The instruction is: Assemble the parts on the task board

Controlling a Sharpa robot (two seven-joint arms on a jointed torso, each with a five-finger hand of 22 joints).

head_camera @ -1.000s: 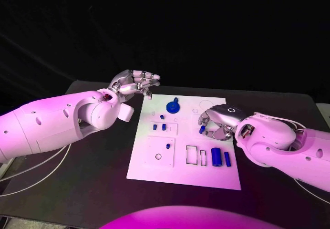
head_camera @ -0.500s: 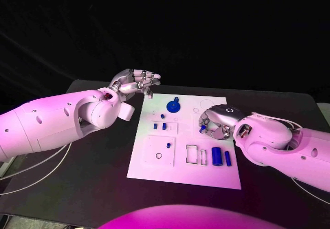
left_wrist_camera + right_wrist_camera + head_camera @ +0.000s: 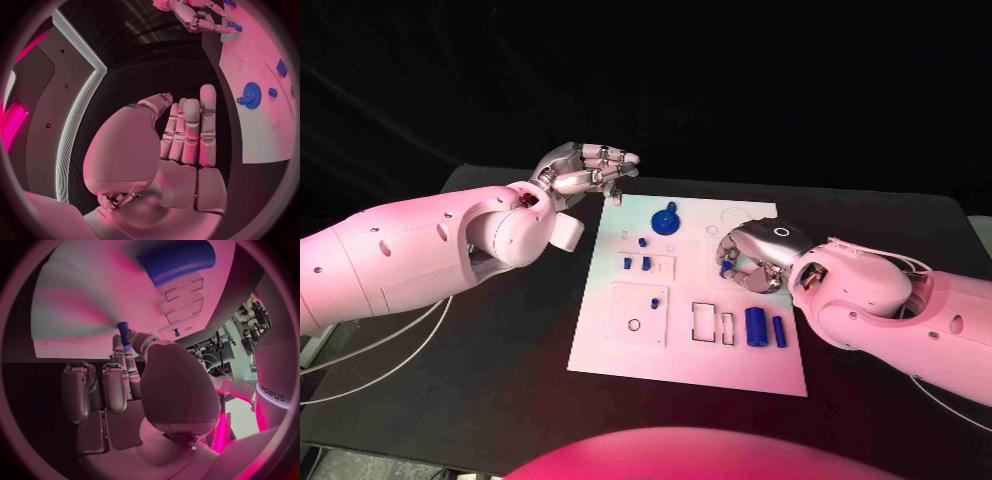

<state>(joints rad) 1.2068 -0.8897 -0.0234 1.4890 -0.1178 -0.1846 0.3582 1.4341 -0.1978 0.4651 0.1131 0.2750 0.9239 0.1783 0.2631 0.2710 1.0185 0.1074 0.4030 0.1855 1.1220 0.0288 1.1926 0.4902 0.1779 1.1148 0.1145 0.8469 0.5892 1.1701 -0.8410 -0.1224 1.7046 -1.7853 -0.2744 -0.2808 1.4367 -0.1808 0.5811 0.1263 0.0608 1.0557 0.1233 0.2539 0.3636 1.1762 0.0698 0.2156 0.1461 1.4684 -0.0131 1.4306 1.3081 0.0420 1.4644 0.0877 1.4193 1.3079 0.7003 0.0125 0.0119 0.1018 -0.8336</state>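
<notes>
The white task board [image 3: 689, 355] lies in the middle of the black bench [image 3: 488, 400]. The right hand [image 3: 759, 258] sits over the board's right half, pinching a small blue peg [image 3: 726, 267] between thumb and fingers [image 3: 129, 356]. The left hand [image 3: 583, 170] hovers off the board's far left corner, fingers curled in on nothing. On the board lie a blue gear [image 3: 665, 221] near the far edge and two blue cylinders [image 3: 764, 328] toward the near right corner.
</notes>
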